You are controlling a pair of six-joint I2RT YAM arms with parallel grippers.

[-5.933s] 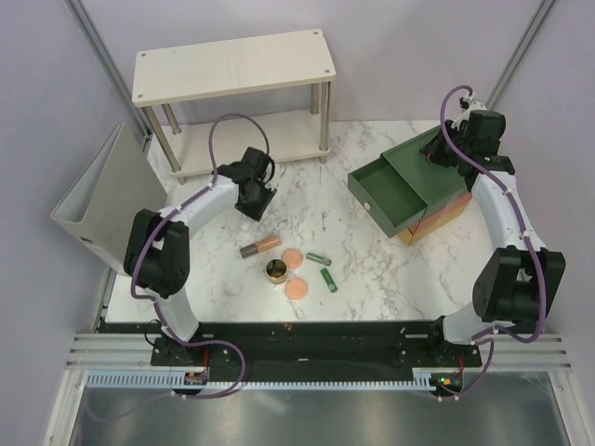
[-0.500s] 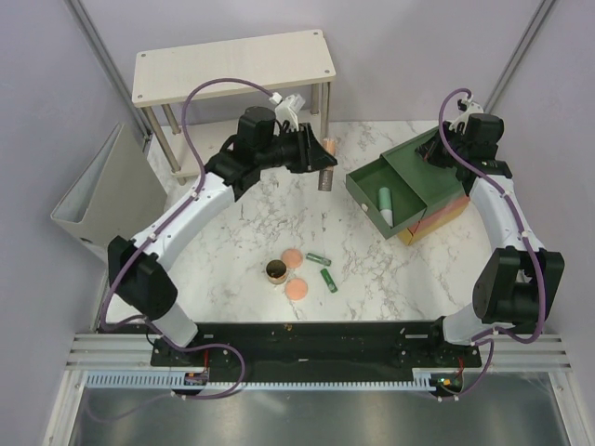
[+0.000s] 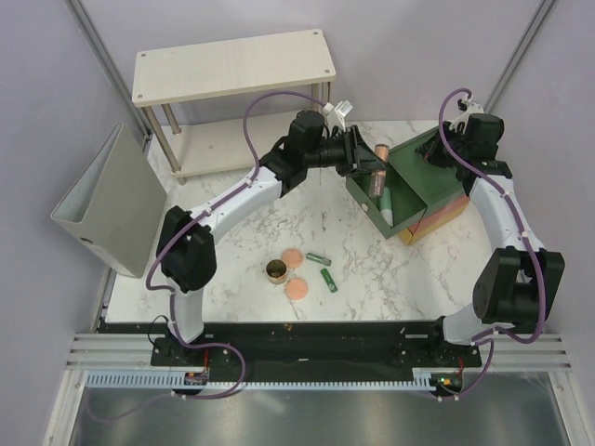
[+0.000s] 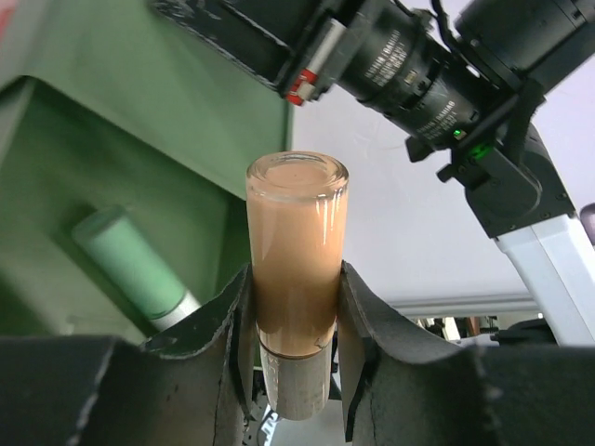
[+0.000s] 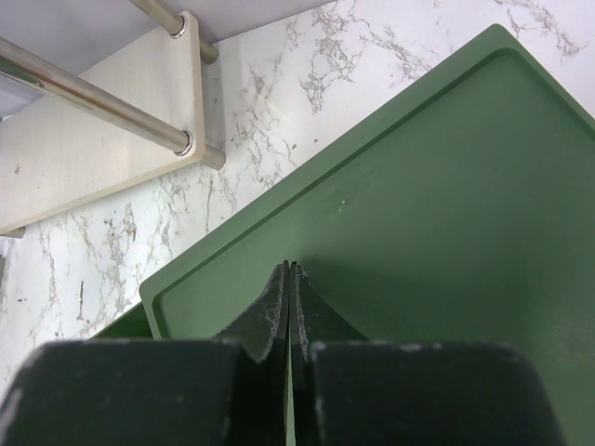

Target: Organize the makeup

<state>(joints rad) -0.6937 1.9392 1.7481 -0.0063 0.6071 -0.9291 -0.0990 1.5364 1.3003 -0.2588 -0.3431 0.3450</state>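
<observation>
**Hazards.** The left gripper (image 4: 296, 316) is clamped on the grey-orange tube (image 4: 296, 251), with one finger on each side near its middle. The peach end projects forward, beyond the fingertips. The grip is short and set near the middle, so the tube probably pivots if it is knocked.

In the top view the tube hangs above the open green drawer (image 3: 364, 199), close to the drawer's wall. If released here, it could strike the rim and roll onto the table. It could also land on the mint-green tube (image 4: 130, 265), which lies in the drawer below and to the left of the fingertips.

The right gripper (image 5: 290, 279) has its fingers pressed together on the top of the drawer box (image 5: 418, 186). If that contact slips, the box could shift under the drop.

**Item appearance.** The tube is glossy and translucent, with peach contents and a matt grey cap. The smooth surface is likely slippery.
</observation>
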